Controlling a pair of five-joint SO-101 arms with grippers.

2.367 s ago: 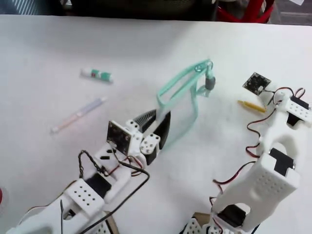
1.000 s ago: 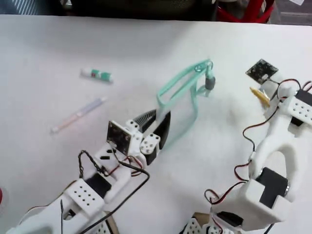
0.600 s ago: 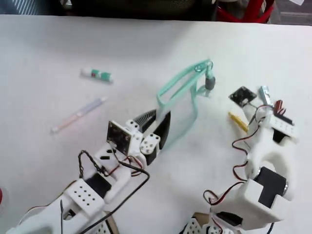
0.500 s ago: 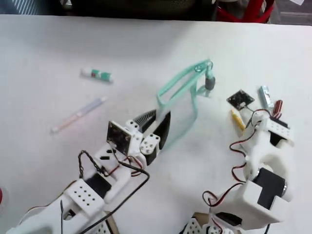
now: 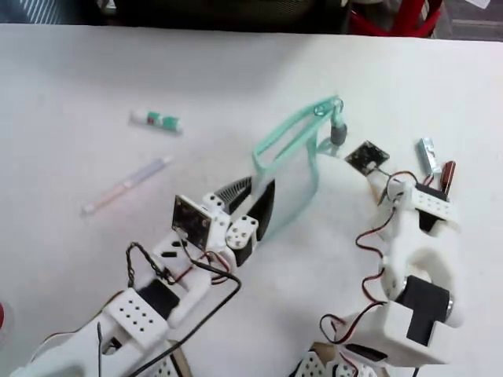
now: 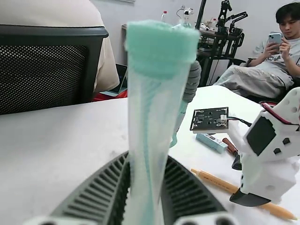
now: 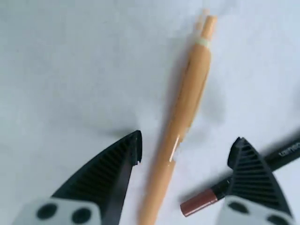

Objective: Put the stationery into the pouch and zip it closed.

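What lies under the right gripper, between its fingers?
Under the open right gripper an orange pen lies on the white table, between the fingers. A dark pen with a brown end lies beside one finger, which covers part of it.

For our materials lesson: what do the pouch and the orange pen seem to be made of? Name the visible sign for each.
Pouch: probably a soft, clear plastic sheet with teal fabric-like edging. The panel looks translucent and bends, and the edging looks matte and slightly fuzzy.
Orange pen: likely hard, glossy plastic. A bright highlight runs along its smooth barrel.
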